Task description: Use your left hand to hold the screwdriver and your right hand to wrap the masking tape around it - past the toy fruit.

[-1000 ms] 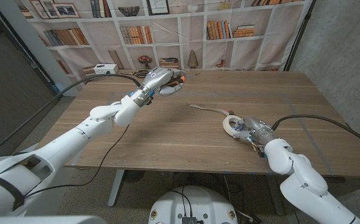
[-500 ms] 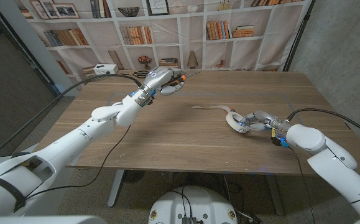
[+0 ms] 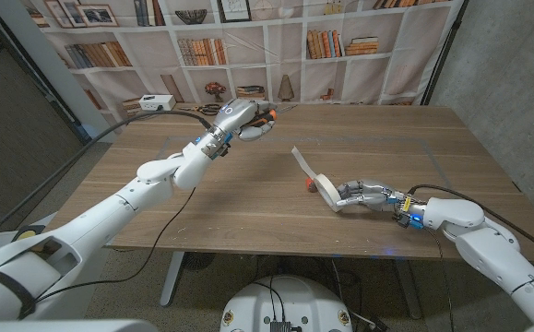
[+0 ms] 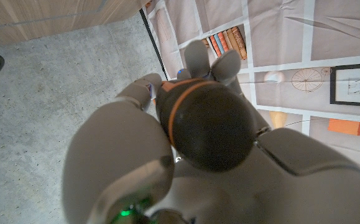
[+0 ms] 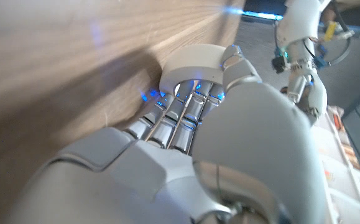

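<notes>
Both hands are busy. Nearest, the right hand [image 3: 361, 194] grips the masking tape roll [image 3: 326, 188] on the table's [image 3: 248, 212] near-right part, a loose strip [image 3: 302, 158] sticking up from it. A small toy fruit [image 3: 310, 185] sits just beside the roll. Further back, the left hand [image 3: 241, 118] holds the screwdriver [image 3: 268, 117] up over the far edge, its dark orange-ringed handle [image 4: 207, 121] wrapped in the fingers [image 4: 120, 155].

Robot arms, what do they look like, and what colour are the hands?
Both arms are smooth, rounded white shells with black cables trailing behind. The left robot hand and right robot hand are silver-grey metal. Coloured wires show at the right wrist, and blue lights glow between its fingers.
</notes>
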Action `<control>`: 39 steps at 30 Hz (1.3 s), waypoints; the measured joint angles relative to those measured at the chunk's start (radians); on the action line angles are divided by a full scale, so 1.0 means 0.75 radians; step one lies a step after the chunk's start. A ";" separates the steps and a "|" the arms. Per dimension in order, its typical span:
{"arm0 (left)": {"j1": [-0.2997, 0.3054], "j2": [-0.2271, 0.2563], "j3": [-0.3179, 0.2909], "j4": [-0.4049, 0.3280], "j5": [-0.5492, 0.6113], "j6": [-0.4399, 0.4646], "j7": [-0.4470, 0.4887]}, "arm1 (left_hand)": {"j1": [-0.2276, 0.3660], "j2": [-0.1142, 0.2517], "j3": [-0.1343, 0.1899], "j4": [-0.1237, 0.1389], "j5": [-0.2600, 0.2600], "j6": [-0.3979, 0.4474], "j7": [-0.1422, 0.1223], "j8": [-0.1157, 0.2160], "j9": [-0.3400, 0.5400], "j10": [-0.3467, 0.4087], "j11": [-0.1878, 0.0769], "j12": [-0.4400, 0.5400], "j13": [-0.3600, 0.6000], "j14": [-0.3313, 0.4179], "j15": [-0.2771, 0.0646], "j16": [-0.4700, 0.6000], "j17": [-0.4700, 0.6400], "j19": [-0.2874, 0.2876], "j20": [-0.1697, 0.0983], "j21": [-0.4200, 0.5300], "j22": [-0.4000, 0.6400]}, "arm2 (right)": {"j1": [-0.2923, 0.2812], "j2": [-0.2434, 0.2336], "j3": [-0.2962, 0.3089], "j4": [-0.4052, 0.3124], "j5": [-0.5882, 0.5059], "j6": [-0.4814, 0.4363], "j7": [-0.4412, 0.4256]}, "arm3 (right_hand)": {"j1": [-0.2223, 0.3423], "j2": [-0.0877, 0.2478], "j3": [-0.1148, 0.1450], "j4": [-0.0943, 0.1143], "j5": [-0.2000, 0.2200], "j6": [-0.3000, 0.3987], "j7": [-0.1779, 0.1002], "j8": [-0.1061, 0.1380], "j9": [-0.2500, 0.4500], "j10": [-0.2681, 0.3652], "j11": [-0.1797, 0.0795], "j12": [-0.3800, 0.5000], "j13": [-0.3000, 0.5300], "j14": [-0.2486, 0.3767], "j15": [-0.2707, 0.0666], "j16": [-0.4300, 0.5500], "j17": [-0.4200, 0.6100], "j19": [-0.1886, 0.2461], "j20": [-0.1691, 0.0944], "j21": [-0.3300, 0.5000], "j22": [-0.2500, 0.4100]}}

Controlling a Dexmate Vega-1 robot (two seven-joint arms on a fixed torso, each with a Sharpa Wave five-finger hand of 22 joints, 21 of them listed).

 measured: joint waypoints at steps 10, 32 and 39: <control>0.026 -0.003 -0.005 -0.029 -0.003 0.020 -0.004 | 0.000 0.000 0.000 0.000 0.000 0.000 0.000 -0.001 -0.002 -0.002 0.002 0.000 -0.005 0.000 0.000 -0.001 0.000 0.000 0.000 -0.007 -0.002 | -0.033 0.036 0.031 -0.002 0.467 0.177 -0.115 | 0.000 0.000 0.001 -0.001 0.000 -0.011 -0.007 0.000 0.000 0.000 0.000 0.035 0.000 0.048 0.047 0.009 0.020 0.012 0.012 0.019 0.007; 0.080 -0.015 -0.025 -0.062 -0.070 0.044 -0.009 | 0.000 0.000 0.000 0.000 0.000 0.000 0.000 0.000 0.016 -0.005 0.005 0.006 0.000 0.000 0.000 -0.001 0.000 0.000 0.000 -0.008 0.021 | 0.031 0.116 0.022 0.008 0.748 0.343 -0.247 | 0.000 0.000 0.005 -0.004 0.006 -0.025 -0.022 0.002 0.000 -0.012 -0.012 0.047 0.000 0.053 0.052 -0.012 0.085 -0.004 -0.004 0.036 0.007; 0.089 -0.019 -0.031 -0.074 -0.139 0.027 -0.083 | 0.000 0.000 0.000 0.000 0.000 0.000 0.000 0.000 0.016 -0.005 0.005 0.006 0.000 0.000 0.000 -0.001 0.004 0.000 0.000 -0.001 0.040 | 0.081 0.110 0.001 0.021 0.734 0.363 -0.293 | 0.000 0.000 0.004 -0.004 0.006 -0.025 -0.022 0.002 0.000 -0.012 -0.012 0.050 0.000 0.055 0.054 -0.019 0.093 -0.009 0.001 0.036 0.007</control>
